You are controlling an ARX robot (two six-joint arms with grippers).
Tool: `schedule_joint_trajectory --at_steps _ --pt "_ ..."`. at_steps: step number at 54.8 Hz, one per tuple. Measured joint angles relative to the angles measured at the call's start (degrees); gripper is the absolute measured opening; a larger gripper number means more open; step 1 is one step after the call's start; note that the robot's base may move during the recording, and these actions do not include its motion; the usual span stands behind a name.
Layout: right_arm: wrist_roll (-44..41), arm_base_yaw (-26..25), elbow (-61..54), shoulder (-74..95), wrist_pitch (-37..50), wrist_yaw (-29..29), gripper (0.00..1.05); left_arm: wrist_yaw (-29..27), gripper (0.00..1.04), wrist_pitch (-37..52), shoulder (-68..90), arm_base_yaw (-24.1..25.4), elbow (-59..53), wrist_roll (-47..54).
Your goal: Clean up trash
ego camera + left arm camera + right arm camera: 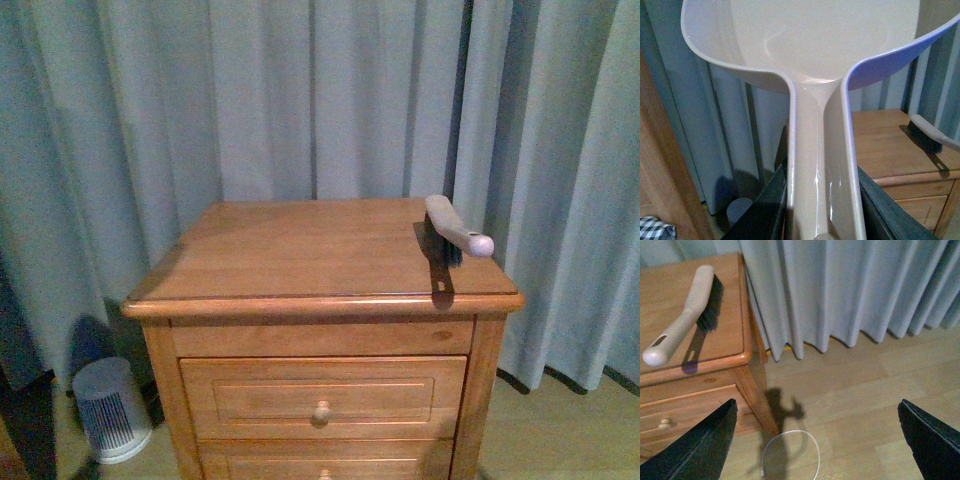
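Cream dustpan (810, 125) is sitting clamped in the left gripper (822, 210); right gripper (815, 440) is hanging open near the stand (300, 250) bearing 1 brush (455, 228).

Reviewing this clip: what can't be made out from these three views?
Trash: no paper wad shows in any view.
Left wrist view: the dustpan fills the frame, hiding most of the room; its handle's end and most of the left gripper are cut by the edge.
Front view: neither arm shows; lower drawers of the nightstand are cut off.
Right wrist view: only fingertips of the right gripper show, wide apart; the white cable runs off the edge.
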Motion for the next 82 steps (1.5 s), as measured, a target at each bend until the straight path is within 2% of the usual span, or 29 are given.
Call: schedule_joint_trajectory --at_steps 3,10,19,27,45,82 --pt "1.46 1.6 9.62 9.31 -5.18 -1.33 0.97 0.07 0.28 0.0 0.0 0.0 0.0 0.0" --pt "3.83 6.21 35.04 28.13 -17.07 1.33 0.97 0.04 0.28 0.0 0.0 0.0 0.0 -0.02" --pt "6.1 10.8 54.71 40.39 -27.98 0.31 0.97 0.04 0.28 0.0 0.0 0.0 0.0 -0.02" --pt "7.93 14.51 66.53 48.94 -37.81 1.66 0.97 0.04 0.28 0.0 0.0 0.0 0.0 -0.02" --pt "8.24 15.28 74.25 56.92 -43.85 5.4 0.97 0.04 0.28 0.0 0.0 0.0 0.0 -0.02" --pt "9.03 15.23 72.61 63.1 -39.69 4.59 0.97 0.04 0.28 0.0 0.0 0.0 0.0 -0.02"
